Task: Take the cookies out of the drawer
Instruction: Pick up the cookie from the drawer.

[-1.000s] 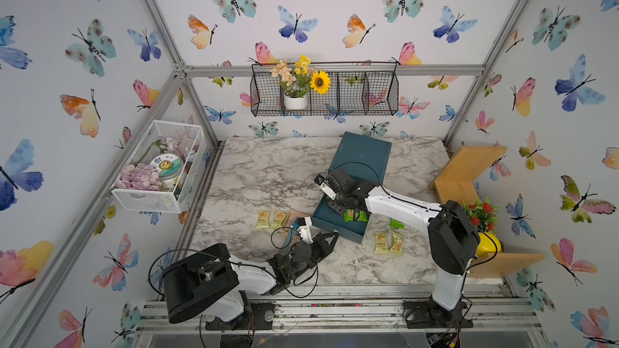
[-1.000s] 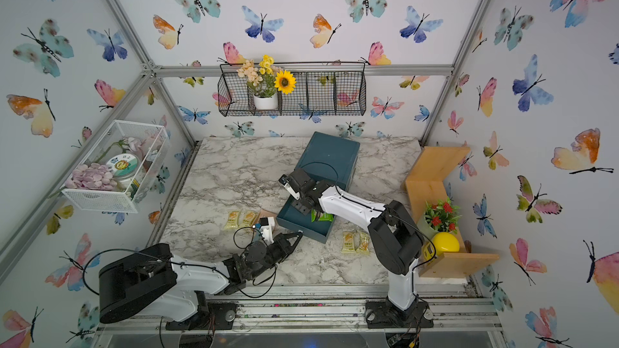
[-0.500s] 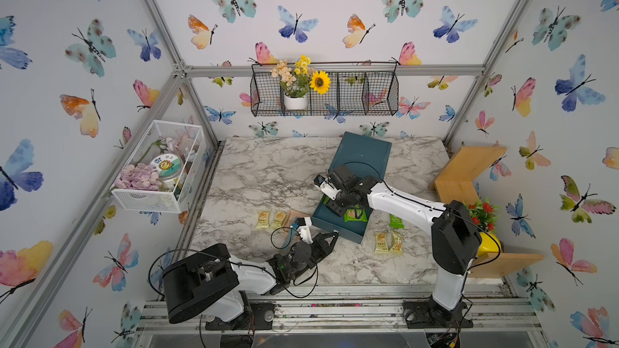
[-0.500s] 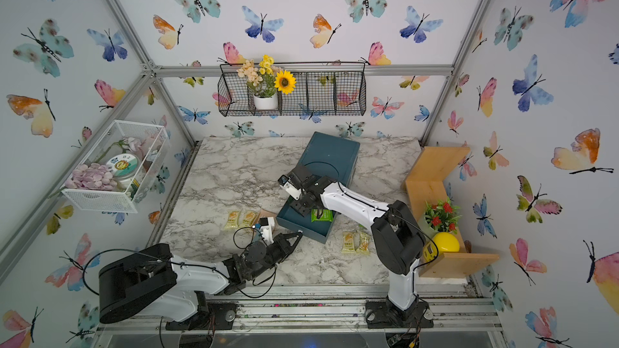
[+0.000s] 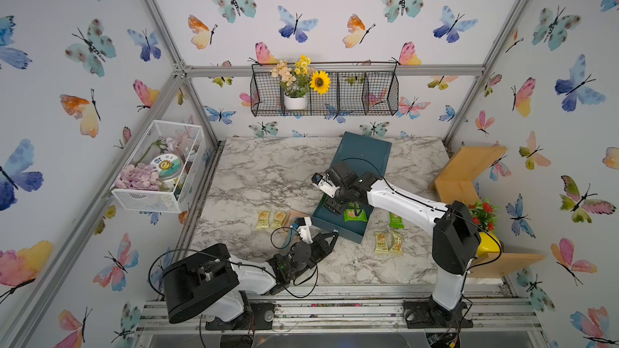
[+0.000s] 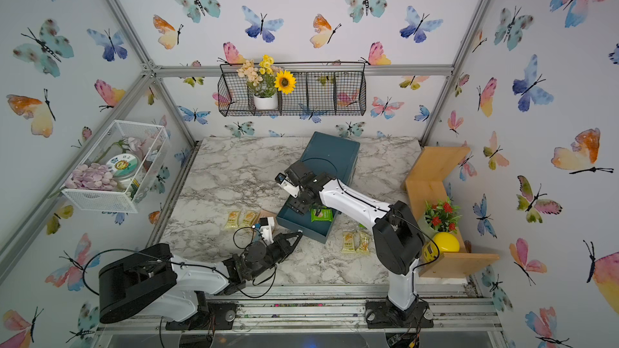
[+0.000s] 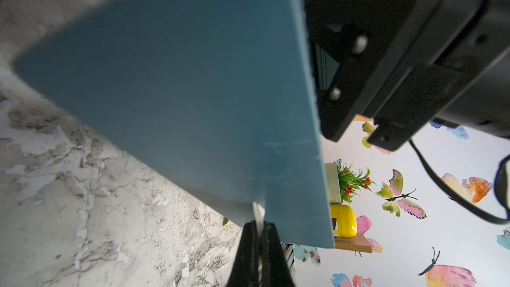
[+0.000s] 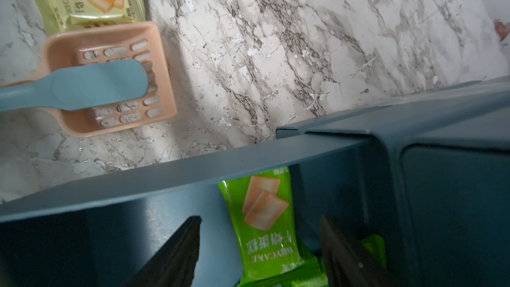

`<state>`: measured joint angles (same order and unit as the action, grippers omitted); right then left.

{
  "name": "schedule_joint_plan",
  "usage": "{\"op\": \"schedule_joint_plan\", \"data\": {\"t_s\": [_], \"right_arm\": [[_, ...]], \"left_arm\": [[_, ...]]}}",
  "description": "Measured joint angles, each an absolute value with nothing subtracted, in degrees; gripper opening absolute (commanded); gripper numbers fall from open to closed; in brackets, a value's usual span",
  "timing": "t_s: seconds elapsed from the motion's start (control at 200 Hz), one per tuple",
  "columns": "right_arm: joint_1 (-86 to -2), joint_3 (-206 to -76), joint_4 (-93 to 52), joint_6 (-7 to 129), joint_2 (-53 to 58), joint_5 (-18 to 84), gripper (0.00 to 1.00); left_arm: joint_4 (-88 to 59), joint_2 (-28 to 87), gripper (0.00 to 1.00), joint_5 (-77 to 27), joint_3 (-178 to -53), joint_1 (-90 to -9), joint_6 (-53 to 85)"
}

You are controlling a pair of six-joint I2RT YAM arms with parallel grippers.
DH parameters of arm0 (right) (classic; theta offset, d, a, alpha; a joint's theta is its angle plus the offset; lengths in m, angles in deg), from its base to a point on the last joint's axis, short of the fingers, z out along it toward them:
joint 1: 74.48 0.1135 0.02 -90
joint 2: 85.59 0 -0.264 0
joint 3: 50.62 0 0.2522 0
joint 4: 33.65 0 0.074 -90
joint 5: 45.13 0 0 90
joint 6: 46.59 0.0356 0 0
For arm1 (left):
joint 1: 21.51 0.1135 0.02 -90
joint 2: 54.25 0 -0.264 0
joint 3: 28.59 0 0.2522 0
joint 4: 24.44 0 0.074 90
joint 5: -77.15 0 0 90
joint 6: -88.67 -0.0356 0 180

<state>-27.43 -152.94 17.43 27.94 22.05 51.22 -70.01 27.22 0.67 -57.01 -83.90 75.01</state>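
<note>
Right gripper [image 8: 259, 255] seen spread over green cookie packet [image 8: 262, 216] inside open drawer [image 8: 193, 172]. Left gripper [image 7: 259, 244] seen pinched on thin tab [image 7: 258, 212] at drawer's near front. Yellow packets [image 5: 388, 242] seen left and right of drawer.

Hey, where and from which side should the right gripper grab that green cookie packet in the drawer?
Pinch the green packet across its narrow middle, from above through the drawer's open top. It lies flat, long edges facing the open right gripper's fingers; the walls likely block a sideways approach.
</note>
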Motion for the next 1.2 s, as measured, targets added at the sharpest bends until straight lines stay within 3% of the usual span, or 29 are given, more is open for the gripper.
{"op": "schedule_joint_plan", "data": {"t_s": [0.566,1.201], "right_arm": [[-28.76,-155.89,21.37,25.74,26.62,50.83,0.73],[-29.62,-156.92,23.05,25.8,27.38,47.57,0.42]], "left_arm": [[-69.83,27.22,0.0,1.07,-56.31,-83.88,75.01],[-69.64,27.22,0.0,1.35,-56.31,-83.9,75.01]]}}
